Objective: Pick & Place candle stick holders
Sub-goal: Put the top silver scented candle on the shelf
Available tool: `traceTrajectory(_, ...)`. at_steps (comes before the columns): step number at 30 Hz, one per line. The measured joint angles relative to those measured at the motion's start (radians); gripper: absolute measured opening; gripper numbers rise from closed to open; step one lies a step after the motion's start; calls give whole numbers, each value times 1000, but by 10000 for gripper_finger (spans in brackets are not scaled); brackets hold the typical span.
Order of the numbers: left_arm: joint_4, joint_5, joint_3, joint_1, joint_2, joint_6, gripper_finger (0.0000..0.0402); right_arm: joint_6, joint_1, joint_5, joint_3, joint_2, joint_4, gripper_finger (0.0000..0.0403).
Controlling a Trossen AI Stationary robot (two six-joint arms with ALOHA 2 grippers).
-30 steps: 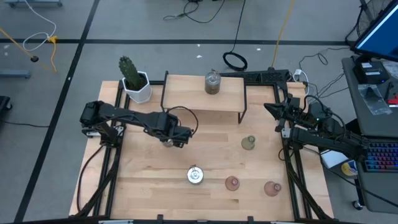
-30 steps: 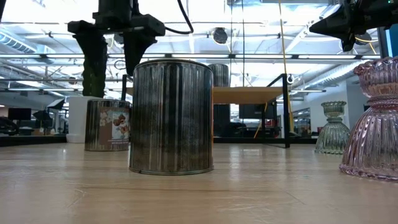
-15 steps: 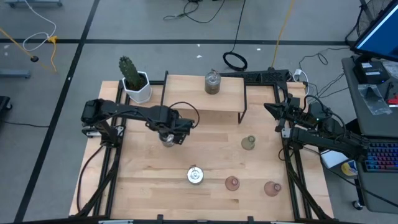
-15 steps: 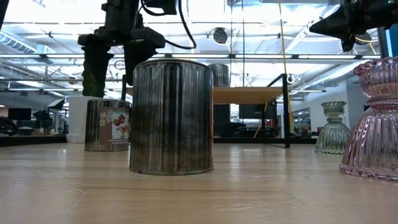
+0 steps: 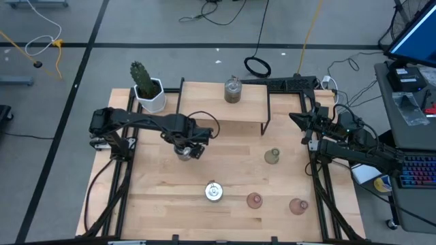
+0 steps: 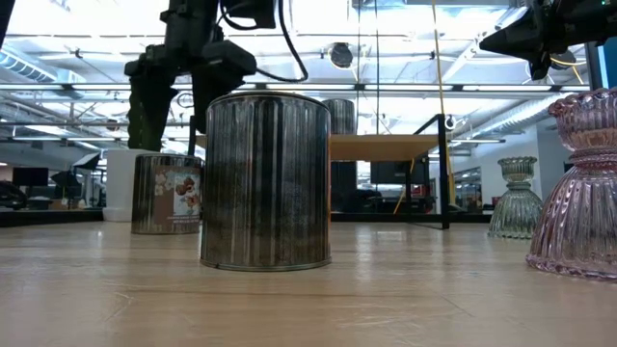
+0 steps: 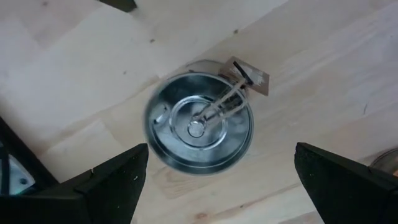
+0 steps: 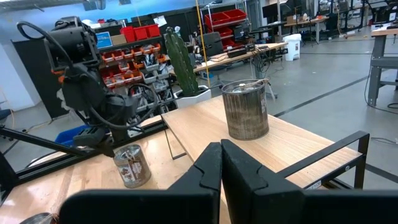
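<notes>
Overhead, workshop beams above wooden table [image 6: 308, 299]

Likely a workshop or lab: red parts bins [image 8: 221, 17], workbenches [image 8: 249, 53], concrete floor [image 8: 323, 81].

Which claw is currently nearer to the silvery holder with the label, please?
Left: the left claw hovers open directly above that holder; the right claw, shut, waits by the table's far right edge.

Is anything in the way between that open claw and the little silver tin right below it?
Nothing visible. The left gripper hangs open straight above the silvery holder, with only bare table around it. The holder's small tag sticks out at its rim, clear of both fingers.
</notes>
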Motion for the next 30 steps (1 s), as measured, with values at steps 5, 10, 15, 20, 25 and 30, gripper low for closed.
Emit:
traceTrajectory(5,61,50,-55,15,0,1,400,0,0,0,0,0,0,0)
traceTrajectory(10,68,47,-58,27,0,-3,400,0,0,0,0,0,0,0)
traceTrajectory(15,58,50,-58,38,0,-11,400,0,0,0,0,0,0,0)
traceTrajectory(20,32,55,-58,38,0,-27,400,0,0,0,0,0,0,0)
traceTrajectory(25,23,48,-58,38,0,-29,400,0,0,0,0,0,0,0)
traceTrajectory(30,23,47,-58,50,0,-13,400,0,0,0,0,0,0,0)
